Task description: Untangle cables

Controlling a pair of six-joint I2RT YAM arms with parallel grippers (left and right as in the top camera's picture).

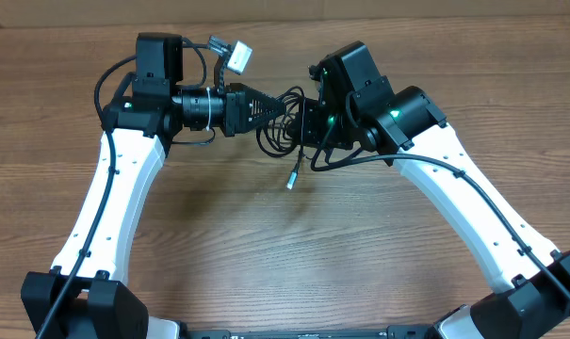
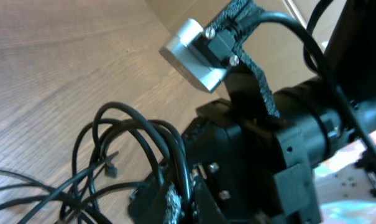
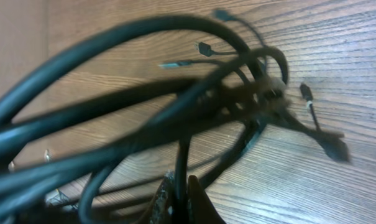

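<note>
The cables (image 1: 281, 135) are thin black cords looped in a tangle between my two grippers, above the middle of the wooden table. One silver-grey plug tip (image 1: 291, 180) hangs down toward the near side. My left gripper (image 1: 277, 105) points right and is shut on a cord at the bundle's left. In the left wrist view its jaws (image 2: 181, 199) pinch a cord, with loops (image 2: 128, 134) arching out to the left. My right gripper (image 1: 309, 122) meets the bundle from the right. Its fingers (image 3: 179, 177) are shut on one upright cord (image 3: 183, 155). Small plug tips (image 3: 307, 92) lie beyond it.
The right arm's wrist and its silver camera block (image 2: 194, 56) stand very close in front of the left gripper. The left arm's own thicker wire (image 1: 110, 80) loops beside its wrist. A beige wall (image 1: 435, 9) runs along the table's far edge.
</note>
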